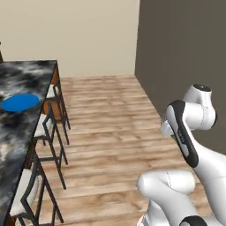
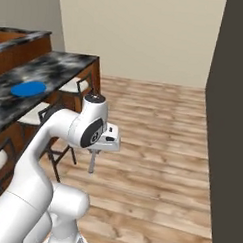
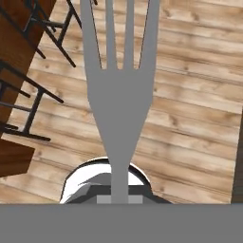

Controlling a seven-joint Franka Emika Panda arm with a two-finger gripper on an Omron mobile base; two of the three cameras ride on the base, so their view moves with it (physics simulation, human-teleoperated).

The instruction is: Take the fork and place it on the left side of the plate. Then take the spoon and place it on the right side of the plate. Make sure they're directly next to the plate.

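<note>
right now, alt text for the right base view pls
The white arm's gripper holds the grey fork pointing down over the wooden floor. At left, a blue plate lies on a dark marbled counter above stools.

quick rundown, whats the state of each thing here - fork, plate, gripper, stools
fork: held in the gripper, tines pointing away from the hand, hanging over the wooden floor
gripper: shut on the fork, away from the counter
plate: lying flat on the dark marbled counter, nothing on it
stools: upright, tucked along the counter's edge
</note>
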